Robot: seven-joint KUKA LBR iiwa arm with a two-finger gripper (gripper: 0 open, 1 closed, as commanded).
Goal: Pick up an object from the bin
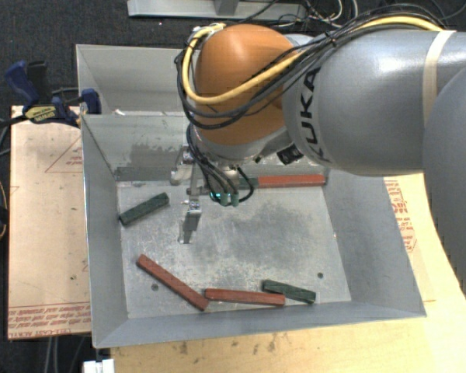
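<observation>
- Grey metal bin (102, 231), sloped walls, flat scuffed floor; a few slim bars lie scattered and well apart, with no heap.
- Pincer (189, 228) hangs below the arm's orange wrist cover (237, 84), over bare floor left of centre. I cannot tell whether it is released or clenched, and nothing shows in its grip.
- Nearest candidate: a short dark green bar (144, 208), lying flat and slanted, just beside the pincer on its left and apart from it.
- Others: a long reddish-brown bar (291, 181) near the back wall, two reddish-brown bars (171, 282) meeting end to end along the front, and a second dark green bar (289, 291) by the front wall.
- Risk: a straight descent from here would likely close on bare metal, since no bar lies beneath the pincer.
- Risk: the bars are thin and flat on the floor, so a grip that stops too high may slide off, and one that goes too low may jam against the floor.
- Risk: the green bar lies at a slant, and a grip not squared to its width could spin it away.
</observation>
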